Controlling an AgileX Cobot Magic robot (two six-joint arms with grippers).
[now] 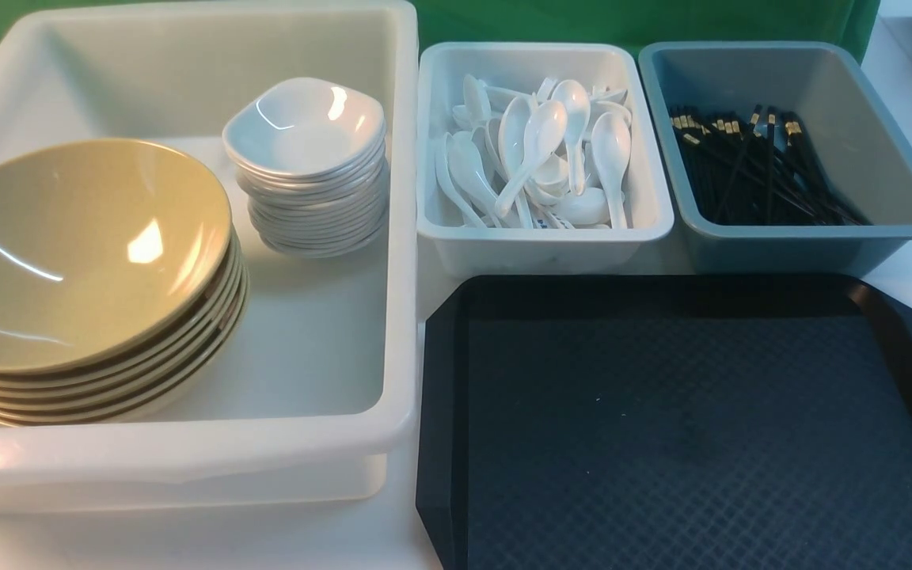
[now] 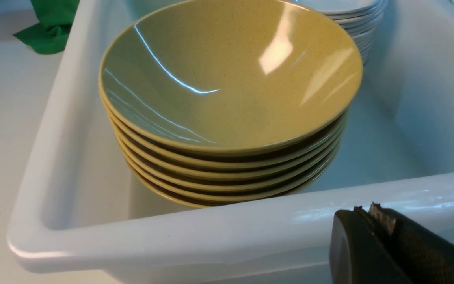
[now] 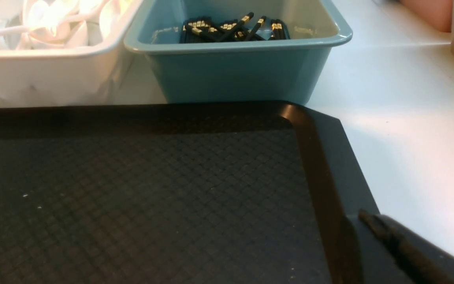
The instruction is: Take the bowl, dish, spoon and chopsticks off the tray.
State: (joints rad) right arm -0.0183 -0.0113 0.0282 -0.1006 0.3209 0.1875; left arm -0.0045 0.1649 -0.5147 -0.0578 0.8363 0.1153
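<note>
At the far left, a big white tub holds a stack of wide olive-yellow bowls with dark rim edges, and behind them a stack of small white dishes with a rounded-square outline. Only the left wrist view shows the left pincer: its black jaws are pressed together on nothing, just outside the tub's near wall, with the bowl stack past that wall and the dish stack farther beyond. That view also catches a green cloth lying outside the tub.

Next comes a white bin heaped with glossy white soup spoons, deep-scooped and short-handled. A few show small blue marks on their handles, too small to read. Beside it, a grey-blue bin holds long thin black chopsticks with gold bands near their thick ends.

In front of both bins lies the black tray, with cut corners, a raised rim and a diamond-textured floor; nothing rests on it. Neither pincer appears in the front view. The right wrist view shows the right pincer as a blurred dark tip, jaws together and empty, over the tray's right rim, with the chopstick bin beyond the tray's far edge and the spoon bin beside that.
</note>
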